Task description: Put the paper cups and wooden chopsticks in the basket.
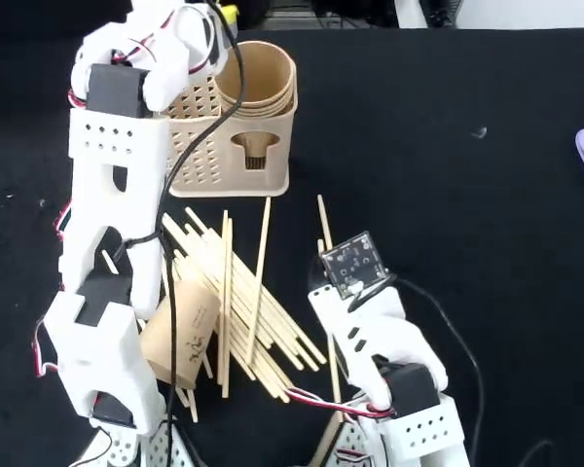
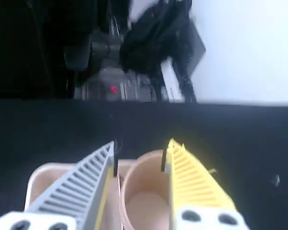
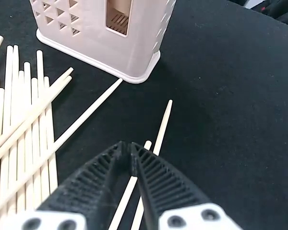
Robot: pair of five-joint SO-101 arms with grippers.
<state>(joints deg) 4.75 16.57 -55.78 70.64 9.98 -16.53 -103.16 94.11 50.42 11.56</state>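
Black table point(image 1: 467, 195) with basket point(image 1: 224, 148), chopsticks point(image 1: 245, 313), several cups point(image 1: 180, 333)

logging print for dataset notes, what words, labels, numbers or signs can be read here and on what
No text here can be read.
Lying cup: dark marks on its side, too small to read.
Basket, stacked cups, chopsticks: no print seen.
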